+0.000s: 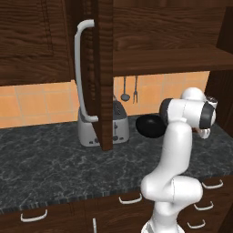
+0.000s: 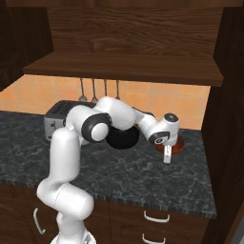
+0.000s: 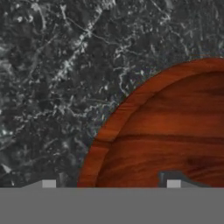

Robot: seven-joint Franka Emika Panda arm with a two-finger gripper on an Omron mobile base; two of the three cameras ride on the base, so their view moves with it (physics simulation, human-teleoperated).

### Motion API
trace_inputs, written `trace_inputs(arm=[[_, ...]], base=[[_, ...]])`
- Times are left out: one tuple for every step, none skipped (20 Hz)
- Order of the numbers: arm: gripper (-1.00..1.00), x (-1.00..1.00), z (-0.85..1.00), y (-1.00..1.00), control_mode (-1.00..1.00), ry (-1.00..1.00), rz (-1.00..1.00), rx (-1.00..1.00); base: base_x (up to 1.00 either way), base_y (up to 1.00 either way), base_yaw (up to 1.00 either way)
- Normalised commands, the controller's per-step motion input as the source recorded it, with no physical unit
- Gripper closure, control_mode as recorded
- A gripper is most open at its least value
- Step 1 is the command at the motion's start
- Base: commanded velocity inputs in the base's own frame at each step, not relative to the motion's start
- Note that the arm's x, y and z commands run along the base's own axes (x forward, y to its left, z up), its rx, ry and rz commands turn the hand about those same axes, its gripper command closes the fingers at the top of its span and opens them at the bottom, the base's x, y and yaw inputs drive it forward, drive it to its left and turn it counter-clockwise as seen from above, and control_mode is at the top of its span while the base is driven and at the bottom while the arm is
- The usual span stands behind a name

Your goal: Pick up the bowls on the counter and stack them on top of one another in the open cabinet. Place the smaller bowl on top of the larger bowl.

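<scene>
The left base view shows the cabinet (image 1: 168, 59) with its door (image 1: 102, 73) swung out and a long curved silver handle (image 1: 82, 73), plus the silver toaster (image 1: 102, 125) behind it. The right base view gives the gripper (image 2: 167, 155) lowered at the smaller bowl (image 2: 177, 147), just beside the larger bowl (image 2: 123, 137) on the counter (image 2: 143, 176).

The hand view brings out the smaller bowl's glossy reddish-brown wood grain and rounded rim against the veined dark stone. The larger bowl is deep, round, glossy black.

The 2 fingertips (image 3: 173, 183) stand wide apart, straddling the rim: 1 over the inside, 1 over the stone. Contact cannot be told.
</scene>
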Motion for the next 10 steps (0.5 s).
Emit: trace_inputs(arm=[[1.00,0.17,-0.08,0.06,-1.00,0.00,0.00,0.00],[1.00,0.01,0.00,0.00,-1.00,0.00,0.00,0.00],[1.00,0.00,0.00,0.00,-1.00,0.00,0.00,0.00],[1.00,0.00,0.00,0.00,-1.00,0.00,0.00,0.00],[1.00,0.00,0.16,0.00,-1.00,0.00,-0.01,0.00],[1.00,0.00,0.34,0.00,-1.00,0.00,-0.03,0.00],[1.00,0.03,0.46,0.00,-1.00,0.00,-0.04,0.00],[1.00,0.04,0.54,0.00,-1.00,0.00,-0.04,0.00],[1.00,0.04,0.66,0.00,-1.00,0.00,-0.05,0.00],[1.00,0.04,0.85,0.00,-1.00,0.00,-0.06,0.02]], base=[[0.00,0.00,0.00],[0.00,0.00,0.00],[0.00,0.00,0.00],[0.00,0.00,0.00],[0.00,0.00,0.00],[0.00,0.00,0.00],[0.00,0.00,0.00],[0.00,0.00,0.00],[0.00,0.00,0.00],[0.00,0.00,0.00]])
